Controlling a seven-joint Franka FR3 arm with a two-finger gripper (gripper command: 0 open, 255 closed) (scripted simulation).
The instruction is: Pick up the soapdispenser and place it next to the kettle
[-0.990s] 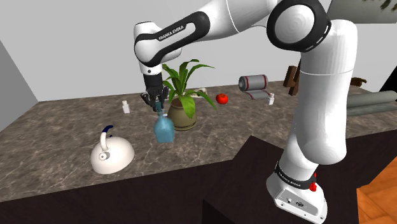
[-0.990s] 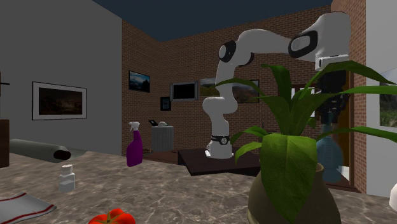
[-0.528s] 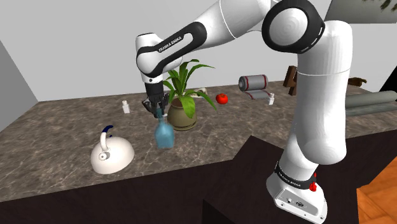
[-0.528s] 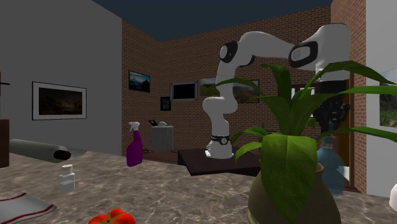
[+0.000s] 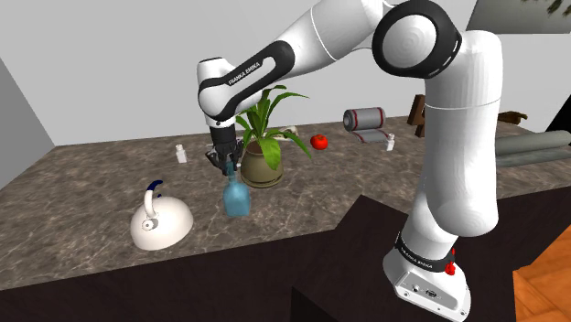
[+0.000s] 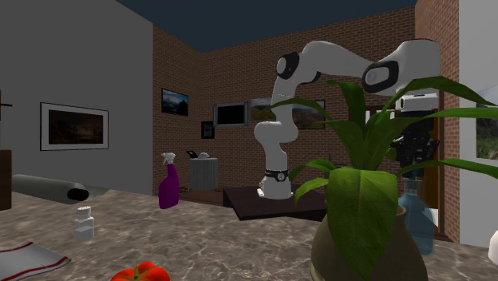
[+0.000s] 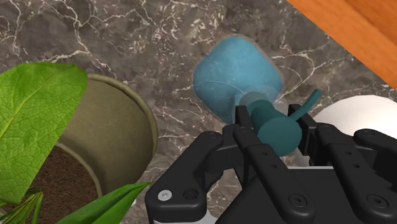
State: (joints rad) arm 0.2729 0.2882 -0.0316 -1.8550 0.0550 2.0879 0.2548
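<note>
The soap dispenser [image 5: 236, 197] is a translucent blue bottle with a teal pump. It stands upright between the white kettle [image 5: 160, 222] and the potted plant [image 5: 263, 155], its base at or just above the dark marble counter [image 5: 82, 174]. My gripper [image 5: 224, 166] points straight down and is shut on the pump head. In the wrist view the fingers [image 7: 245, 125] clasp the teal pump [image 7: 277, 130] above the blue body [image 7: 234, 75], with the kettle [image 7: 354, 112] just beside it. In the second exterior view the gripper [image 6: 413, 164] holds the dispenser [image 6: 418, 222] behind the plant's leaves.
The plant pot [image 7: 111, 127] stands close beside the dispenser. Further back on the counter are a tomato [image 5: 319, 141], a grey roll [image 5: 366, 119] and two small white bottles [image 5: 181, 154] [image 5: 391, 141]. A purple spray bottle [image 6: 168, 185] stands near the arm's stand [image 5: 430, 274].
The arm has lowered the held dispenser towards the counter. The grip on the pump has stayed the same.
</note>
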